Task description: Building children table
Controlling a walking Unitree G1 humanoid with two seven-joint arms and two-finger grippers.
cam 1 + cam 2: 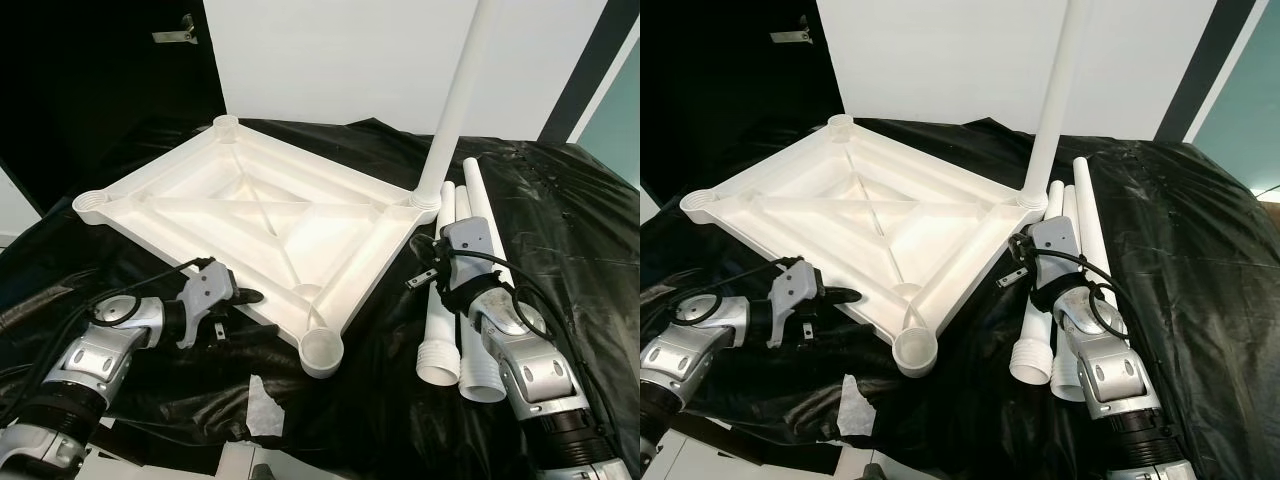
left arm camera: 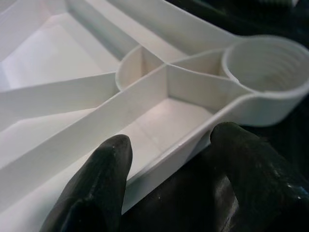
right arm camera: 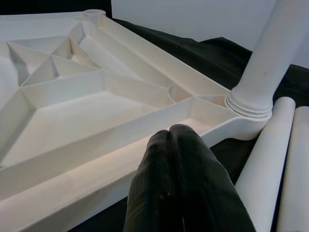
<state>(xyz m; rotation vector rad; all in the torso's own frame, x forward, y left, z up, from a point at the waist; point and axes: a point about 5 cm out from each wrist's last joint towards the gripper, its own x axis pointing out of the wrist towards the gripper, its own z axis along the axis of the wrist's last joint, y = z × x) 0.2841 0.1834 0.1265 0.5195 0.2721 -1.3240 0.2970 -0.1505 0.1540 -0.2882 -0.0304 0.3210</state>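
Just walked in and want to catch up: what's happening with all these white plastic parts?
The robot is assembling a child's table. The white tabletop lies upside down on black sheeting, with one leg already standing in its far right corner socket. Three loose legs lie beside it. The left pincer, open, straddles the tabletop's near edge; the right pincer, shut, sits by the right edge.

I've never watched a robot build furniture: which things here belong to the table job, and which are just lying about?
For the job:
upturned white tabletop
fitted leg
loose legs
left gripper
right gripper

Lying about:
black sheet
white scrap
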